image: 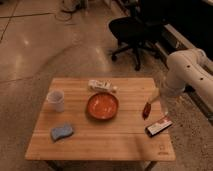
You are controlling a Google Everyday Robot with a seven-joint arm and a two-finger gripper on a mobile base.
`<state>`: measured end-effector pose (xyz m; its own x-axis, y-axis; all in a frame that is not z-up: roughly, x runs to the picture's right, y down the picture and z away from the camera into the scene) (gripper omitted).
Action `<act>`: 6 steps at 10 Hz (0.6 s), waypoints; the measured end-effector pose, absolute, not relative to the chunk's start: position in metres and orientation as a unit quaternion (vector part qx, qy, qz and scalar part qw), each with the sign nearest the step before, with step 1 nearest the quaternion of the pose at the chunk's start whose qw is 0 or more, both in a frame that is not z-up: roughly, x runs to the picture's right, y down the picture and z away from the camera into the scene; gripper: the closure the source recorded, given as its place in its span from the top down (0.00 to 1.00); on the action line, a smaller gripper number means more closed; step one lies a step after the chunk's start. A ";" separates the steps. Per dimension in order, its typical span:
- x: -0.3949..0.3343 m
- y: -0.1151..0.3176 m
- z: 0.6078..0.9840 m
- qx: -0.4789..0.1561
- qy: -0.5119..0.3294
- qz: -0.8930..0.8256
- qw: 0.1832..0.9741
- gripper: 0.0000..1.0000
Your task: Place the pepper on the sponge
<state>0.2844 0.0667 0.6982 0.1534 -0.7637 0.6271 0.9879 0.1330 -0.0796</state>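
Carrying the small dark red chili-shaped pepper (pixel 146 110) across the table is where you can lose it. It hangs tilted from the two-finger gripper (pixel 151 100) of the white arm, over the wooden table (pixel 100 150) near the edge on the arm's side, just above the flat black-and-red box (pixel 159 126). The jaws look clenched on its upper end only, and a hold that thin could let it swing or slip on a quick move. The light blue wavy-edged sponge (pixel 61 132) lies well apart, near the front corner on the opposite side. The round orange-red bowl (pixel 102 106) sits between them, and the white cup (pixel 56 100) stands just behind the sponge. Travel too low and you may clip the bowl's rim. Release too high and the pepper could bounce off that soft pad or roll toward the table edge.
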 end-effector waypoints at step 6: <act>0.261 0.039 0.766 -0.217 -0.205 -0.621 0.725 0.80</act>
<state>0.2611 0.0386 0.7661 0.1450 -0.8105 0.5675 0.9890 0.1349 -0.0600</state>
